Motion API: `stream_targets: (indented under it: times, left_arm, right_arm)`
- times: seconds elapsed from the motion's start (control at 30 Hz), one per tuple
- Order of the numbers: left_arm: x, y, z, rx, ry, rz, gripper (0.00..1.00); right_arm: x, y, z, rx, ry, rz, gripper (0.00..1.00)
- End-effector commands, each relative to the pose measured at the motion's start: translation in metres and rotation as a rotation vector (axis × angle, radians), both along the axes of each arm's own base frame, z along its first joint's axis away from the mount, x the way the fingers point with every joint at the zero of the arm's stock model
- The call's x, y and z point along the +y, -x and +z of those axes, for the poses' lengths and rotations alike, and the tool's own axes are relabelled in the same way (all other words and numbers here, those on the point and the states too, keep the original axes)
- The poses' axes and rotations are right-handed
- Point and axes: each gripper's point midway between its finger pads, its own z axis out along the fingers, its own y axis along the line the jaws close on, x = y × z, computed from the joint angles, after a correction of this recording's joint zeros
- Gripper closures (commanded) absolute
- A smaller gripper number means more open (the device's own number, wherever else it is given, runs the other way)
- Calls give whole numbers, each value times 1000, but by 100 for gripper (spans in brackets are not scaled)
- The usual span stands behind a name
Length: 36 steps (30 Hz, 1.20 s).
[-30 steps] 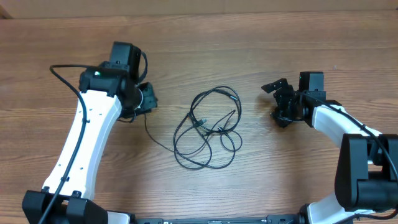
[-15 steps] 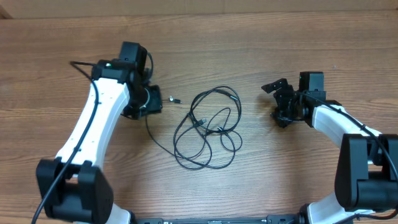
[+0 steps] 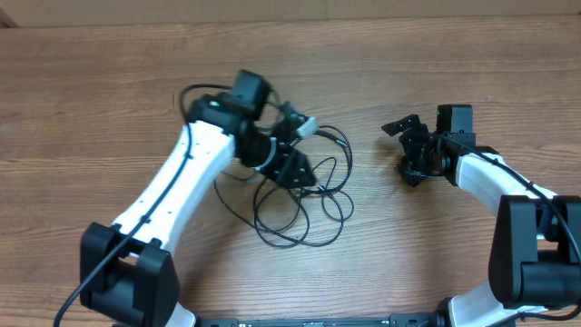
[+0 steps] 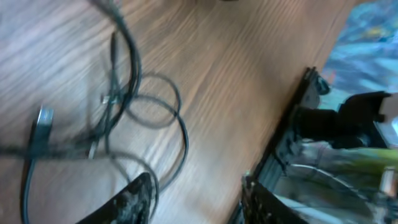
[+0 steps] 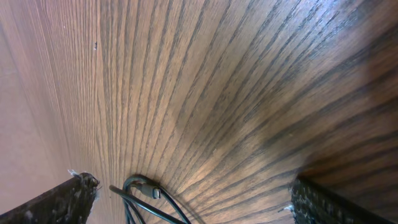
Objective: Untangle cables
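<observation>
While cables [image 3: 320, 192] lie looped — left gripper [image 4: 194, 198] half-spread, empty.
Risk: pinching several strands could tighten knots; right gripper [image 5: 193, 199] wide.

The left arm [image 3: 177, 182] lies slantwise over the worktop [image 3: 91, 82], from the near edge to the centre. The left gripper [image 3: 292, 166] hangs over the upper left of the cables [image 3: 320, 191], so that side of the tangle is blocked from above. The tangle's right and near loops lie uncovered. A bare strip of worktop separates the cables from the right gripper [image 3: 408, 145], which sits well to the right. The far strip and the far left corner are bare wood.
</observation>
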Motion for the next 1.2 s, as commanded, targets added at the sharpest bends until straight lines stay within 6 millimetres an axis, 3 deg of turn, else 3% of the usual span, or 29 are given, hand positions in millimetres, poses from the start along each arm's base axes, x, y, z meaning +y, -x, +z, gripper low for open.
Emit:
stream_targets:
  times: [0.0,0.13,0.33,0.53,0.67,0.9,1.17]
  left_arm:
    - [-10,-1,-15,-25,-94,20,53]
    - [-26,7,-29,-61,-155,-29,55]
    - [-44,23,-68,-46,-259,-112,75]
    - [-55,27,-121,-24,-352,-162,72]
    - [-57,29,-144,12,-375,-170,70]
    - [-64,28,-158,30,-351,-176,65]
    - [-70,27,-156,24,-319,-178,59]
  right_arm:
    - [-27,36,-52,168,134,-65,0]
    - [-27,36,-52,168,134,-65,0]
    - [-27,36,-52,168,134,-65,0]
    - [-27,36,-52,168,134,-65,0]
    - [-27,36,-52,168,134,-65,0]
    - [-27,36,-52,168,134,-65,0]
    - [-27,36,-52,168,134,-65,0]
